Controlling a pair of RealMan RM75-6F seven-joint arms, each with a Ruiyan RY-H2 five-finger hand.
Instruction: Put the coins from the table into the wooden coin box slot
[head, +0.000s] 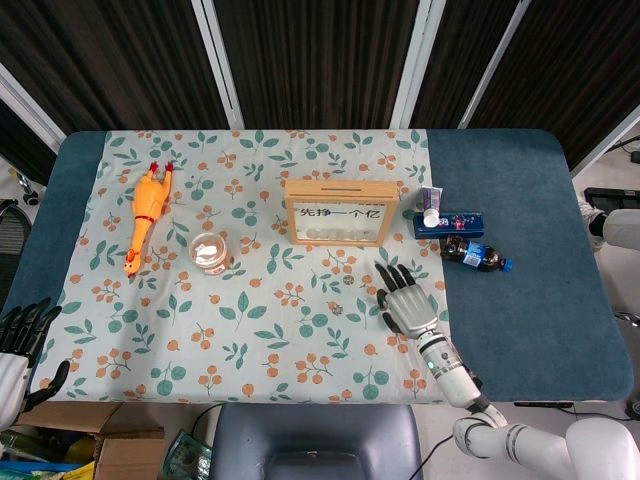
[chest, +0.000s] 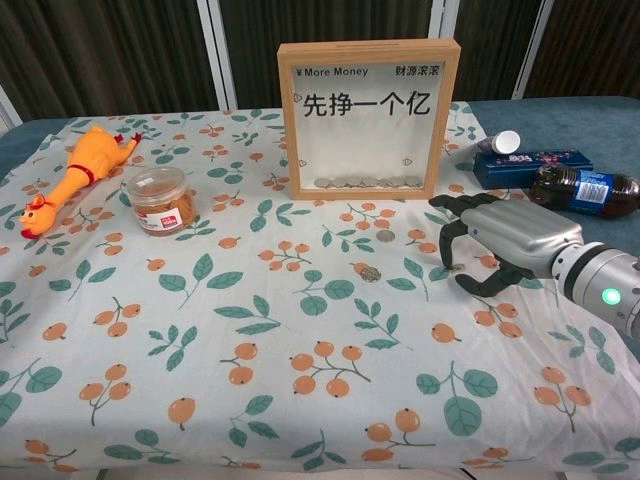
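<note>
My right hand (chest: 500, 245) rests palm-down near the table's front right, fingers (chest: 447, 232) spread and curled, holding nothing. Two small round coins (chest: 371, 272) lie on the floral cloth left of it, before the upright wooden-framed coin box (chest: 369, 118). My left hand (head: 22, 330) hangs off the table's front left corner, fingers apart, empty.

Right hand (chest: 505, 243) palm down, fingers spread and arched; left hand (head: 22, 335) spread at the edge.

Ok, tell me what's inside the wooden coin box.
Through the wooden coin box's clear front, a row of coins lies along the bottom. Whatever sits behind the printed lettering and frame is hidden.
</note>
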